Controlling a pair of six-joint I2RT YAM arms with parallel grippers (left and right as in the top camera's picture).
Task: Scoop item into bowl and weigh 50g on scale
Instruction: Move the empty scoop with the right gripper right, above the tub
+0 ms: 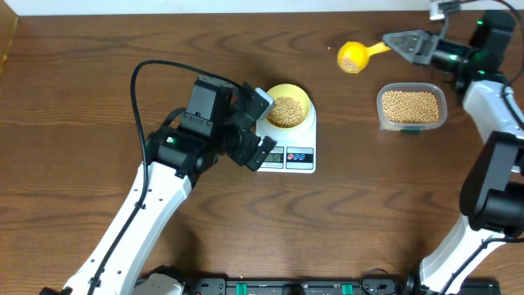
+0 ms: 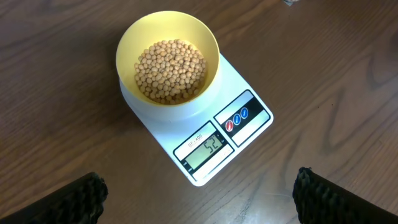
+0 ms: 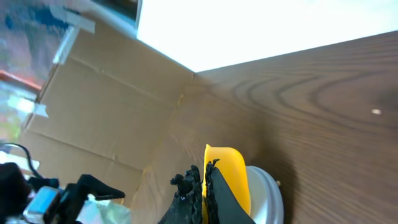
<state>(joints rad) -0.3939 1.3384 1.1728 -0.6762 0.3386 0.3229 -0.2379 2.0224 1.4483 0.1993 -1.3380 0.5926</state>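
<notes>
Weighing stage. The left hand hangs with its fingers spread wide and holds nothing, just beside the near-left side of the scale, at the middle of the worktop. The right hand, toward the far right corner, is clamped on the handle of a yellow scoop whose cup carries a few beans. The bowl sits on the scale, partly filled with beans. The display appears to read 52, slightly over target. A clear tub by the right edge holds the remaining stock. Judged next move: take a few beans out of the bowl, watching the display.
</notes>
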